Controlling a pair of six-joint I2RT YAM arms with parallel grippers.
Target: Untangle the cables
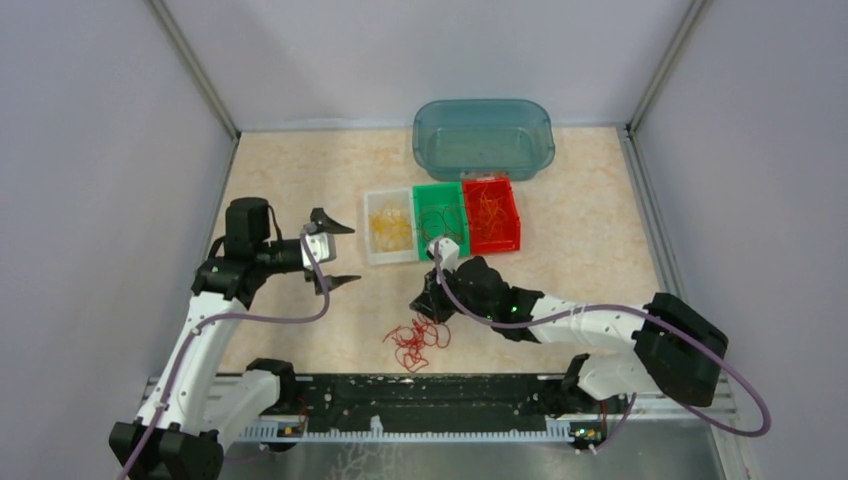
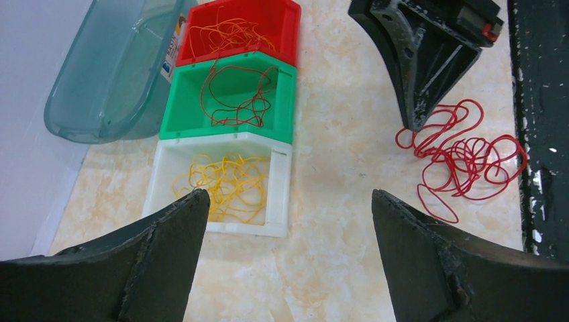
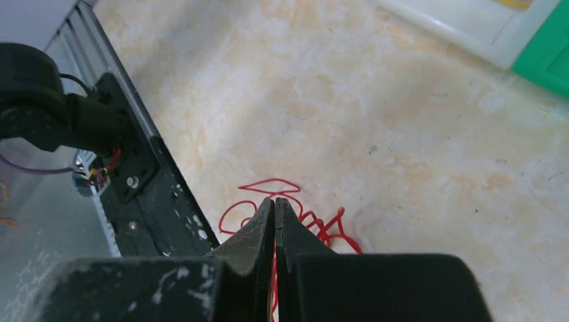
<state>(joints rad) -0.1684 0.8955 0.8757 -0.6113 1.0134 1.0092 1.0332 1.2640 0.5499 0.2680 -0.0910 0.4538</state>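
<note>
A loose clump of red cables (image 1: 418,345) (image 2: 463,151) lies on the table near the front rail. My right gripper (image 1: 428,305) (image 3: 275,199) is above the clump's edge with its jaws shut, and nothing is between the fingers. My left gripper (image 1: 352,254) (image 2: 288,194) hovers wide open over bare table to the left, holding nothing. Yellow cables (image 2: 225,184) lie in the white bin (image 2: 282,194), a dark red cable (image 2: 235,100) in the green bin (image 2: 181,114), and orange cables (image 2: 228,33) in the red bin (image 2: 292,27).
The three small bins (image 1: 440,215) stand side by side mid-table, just beyond the right gripper. A teal translucent tub (image 1: 483,135) sits behind them against the back wall. The black front rail (image 1: 430,395) runs close to the red clump.
</note>
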